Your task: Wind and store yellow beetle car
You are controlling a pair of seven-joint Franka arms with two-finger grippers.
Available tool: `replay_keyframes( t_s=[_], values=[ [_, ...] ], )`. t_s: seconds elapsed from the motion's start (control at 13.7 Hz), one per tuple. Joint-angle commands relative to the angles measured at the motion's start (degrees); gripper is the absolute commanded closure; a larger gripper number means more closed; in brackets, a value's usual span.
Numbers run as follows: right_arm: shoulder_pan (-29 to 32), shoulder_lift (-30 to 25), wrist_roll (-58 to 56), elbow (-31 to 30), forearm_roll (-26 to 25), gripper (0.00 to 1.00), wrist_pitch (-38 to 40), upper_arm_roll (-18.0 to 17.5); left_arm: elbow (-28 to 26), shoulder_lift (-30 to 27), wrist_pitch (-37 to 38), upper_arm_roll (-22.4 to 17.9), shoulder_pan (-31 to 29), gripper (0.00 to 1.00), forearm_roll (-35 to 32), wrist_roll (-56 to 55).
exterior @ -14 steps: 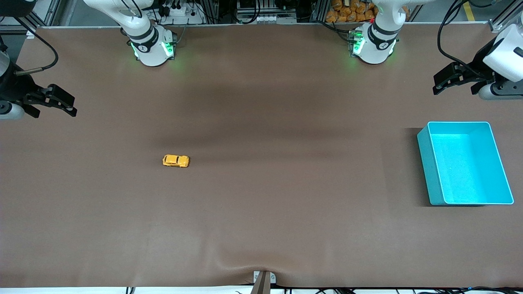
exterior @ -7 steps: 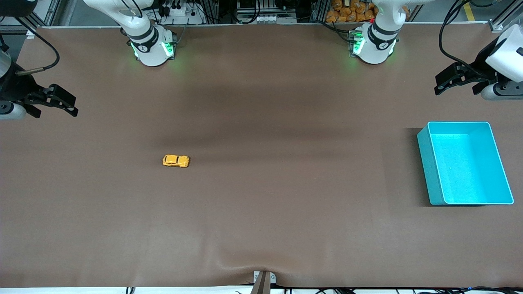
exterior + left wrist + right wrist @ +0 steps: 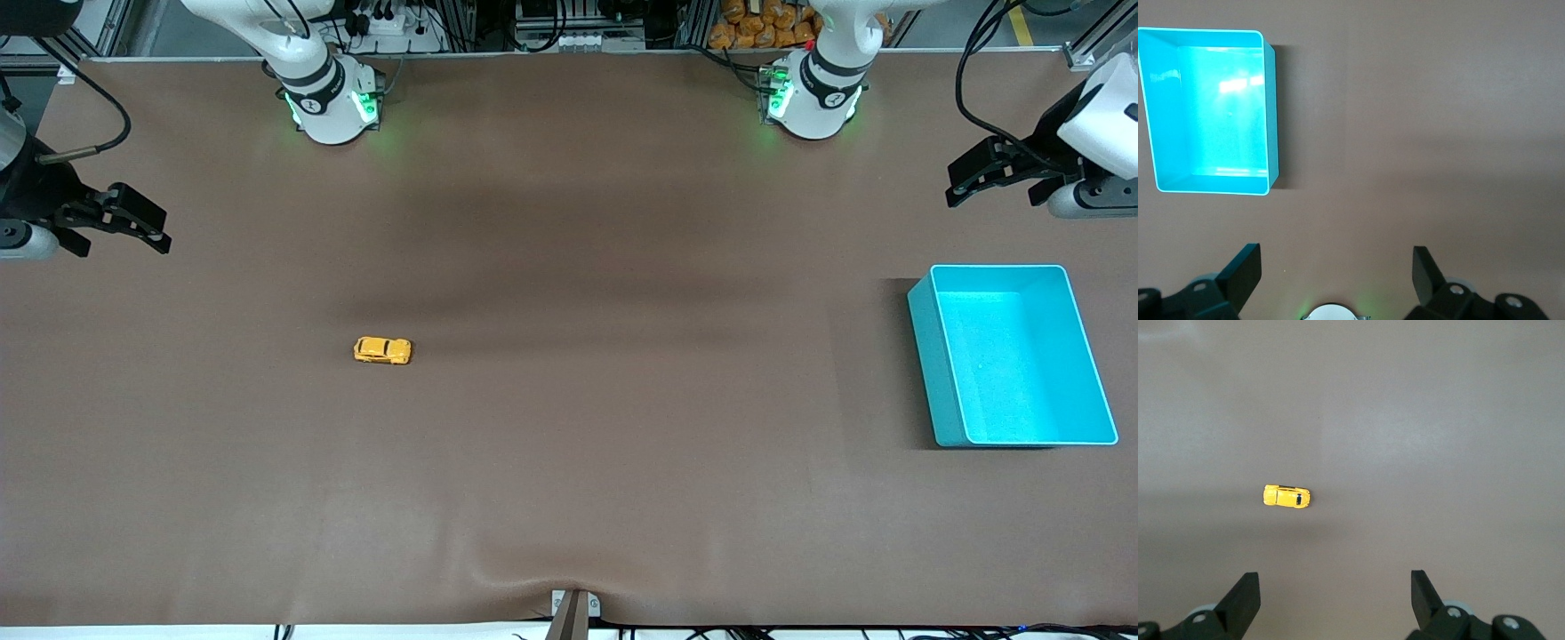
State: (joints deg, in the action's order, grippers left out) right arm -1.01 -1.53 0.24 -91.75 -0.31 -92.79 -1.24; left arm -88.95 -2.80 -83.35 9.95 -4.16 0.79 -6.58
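1. The table (image 3: 569, 498) carries just two things, well apart: you have a bin at the left arm's end and a toy car toward the right arm's end.
2. The bin (image 3: 933, 373) is turquoise, upright and holds nothing. It lies nearer the front camera than the spot under the left gripper (image 3: 994, 174). That gripper hangs in the air over bare table at its own end, fingers spread wide and holding nothing; in the left wrist view the bin (image 3: 1271, 113) shows ahead of the fingers (image 3: 1245, 273). Treat this arm as waiting.
3. The right gripper (image 3: 114, 222) hangs over bare table at its own end, also spread wide and empty.
4. The car (image 3: 383, 350) stands on its wheels on bare table, well apart from the right gripper and out toward the middle of the table from it. In the right wrist view the car (image 3: 1287, 497) sits ahead of the open fingers (image 3: 1243, 595), off the centre line between them.
5. By my reading you are at the very start: no grasp made, winding and storing both undone.
6. Your next move calls for bringing the right gripper over the car, centring the fingers across its narrow body, then lowering. It is tiny, so a small offset could miss it or nudge it away.
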Motion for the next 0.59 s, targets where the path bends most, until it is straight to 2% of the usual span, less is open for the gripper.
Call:
replay_keyframes(
  t_s=[0.0, 0.51],
  values=[
    [-0.83, 0.65, 0.37, 1.40, 0.40, 0.00, 0.60, 0.27, 0.53, 0.08, 0.65, 0.33, -0.14, 0.00, -0.97, 0.07],
    [-1.10, 0.74, 0.19, 1.40, 0.31, 0.00, 0.86, 0.27, 0.53, 0.08, 0.65, 0.33, -0.14, 0.00, -0.97, -0.01]
  ],
)
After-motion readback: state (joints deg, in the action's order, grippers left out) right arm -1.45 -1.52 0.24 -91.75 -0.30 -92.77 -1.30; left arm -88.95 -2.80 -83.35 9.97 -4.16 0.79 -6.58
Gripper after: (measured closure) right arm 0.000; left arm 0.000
